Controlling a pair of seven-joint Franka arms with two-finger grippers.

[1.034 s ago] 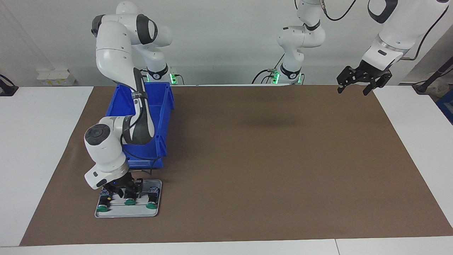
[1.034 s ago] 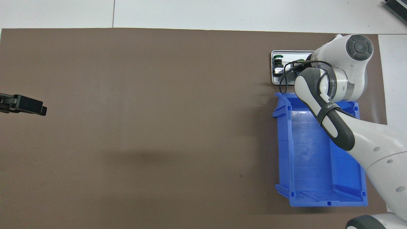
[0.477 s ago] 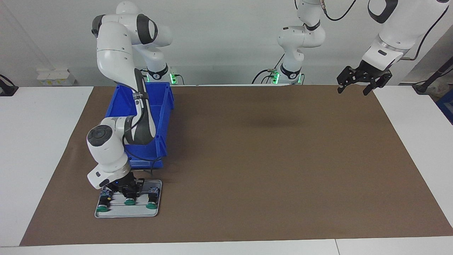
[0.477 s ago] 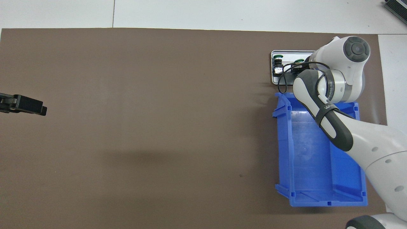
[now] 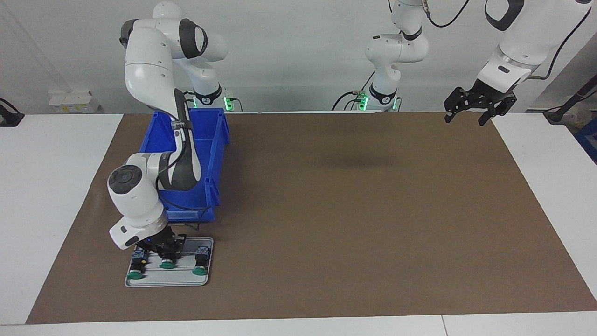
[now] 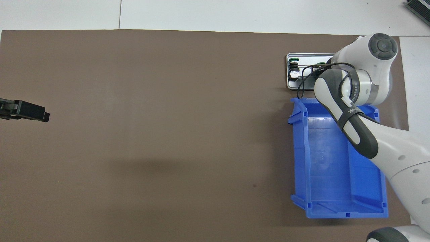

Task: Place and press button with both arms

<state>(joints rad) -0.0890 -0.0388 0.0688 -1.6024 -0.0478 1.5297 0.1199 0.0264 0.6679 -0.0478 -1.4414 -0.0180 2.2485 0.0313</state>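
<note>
Three green-capped buttons lie in a row on a small grey tray [image 5: 154,280] just past the blue bin, farther from the robots. My right gripper [image 5: 166,255] reaches down from its bent wrist and is shut on the middle button [image 5: 166,265]. The outer buttons [image 5: 135,271] [image 5: 200,267] lie free on either side. From overhead the right wrist covers most of the tray [image 6: 304,55]; one button [image 6: 294,62] shows at its uncovered end. My left gripper [image 5: 468,114] hangs open and holds nothing, up in the air over the mat's corner at the left arm's end, waiting.
A blue bin [image 5: 217,140] [image 6: 322,161] with nothing in it stands on the brown mat between the tray and the right arm's base. The right forearm crosses above it. A wide stretch of brown mat [image 5: 350,210] lies between the bin and the left gripper.
The right gripper's fingers have closed onto the middle button, and its wrist has shifted slightly toward the right arm's end of the table. The left arm has not moved.
</note>
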